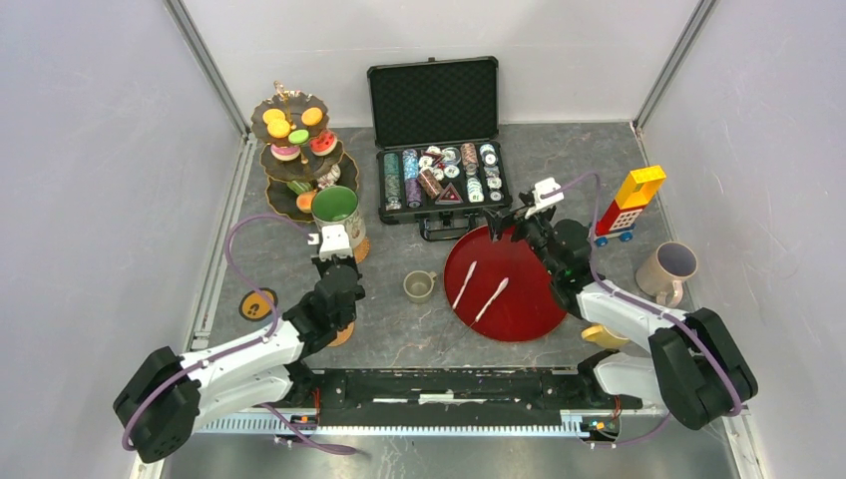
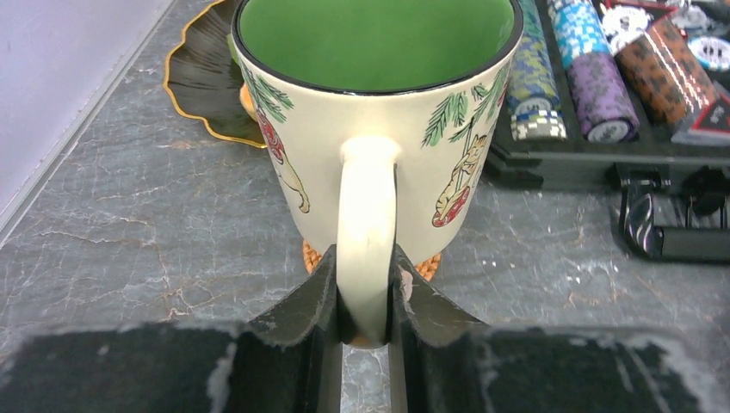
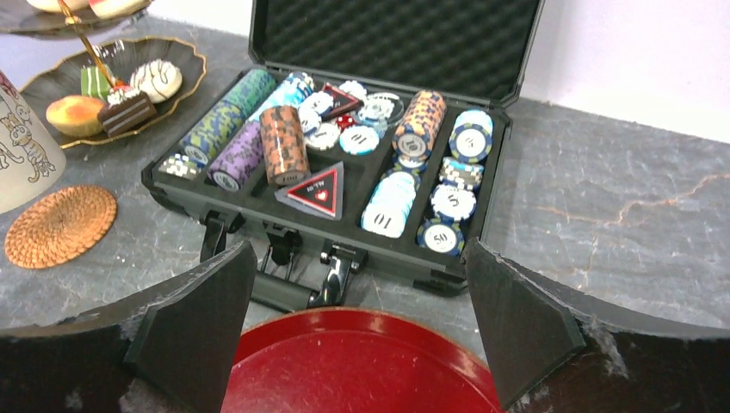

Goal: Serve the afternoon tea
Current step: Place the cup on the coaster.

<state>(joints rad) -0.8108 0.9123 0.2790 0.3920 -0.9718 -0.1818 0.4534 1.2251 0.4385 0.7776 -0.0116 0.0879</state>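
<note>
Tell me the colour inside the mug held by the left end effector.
The mug is green inside, with a dark rim; the left wrist view shows it best.

The mug (image 2: 376, 103) is cream outside with green pine sprigs and red-and-tan animal figures, green inside, black at the rim. The woven coaster (image 3: 60, 226) is orange. The three-tier stand (image 2: 198, 86) is dark — its scalloped edge gold. Poker chips (image 3: 284, 142) run teal, purple, speckled orange and blue-and-white in a black case (image 3: 396, 34). The round tray (image 1: 519, 299) is red; the table (image 3: 603, 198), grey veined marble.
</note>
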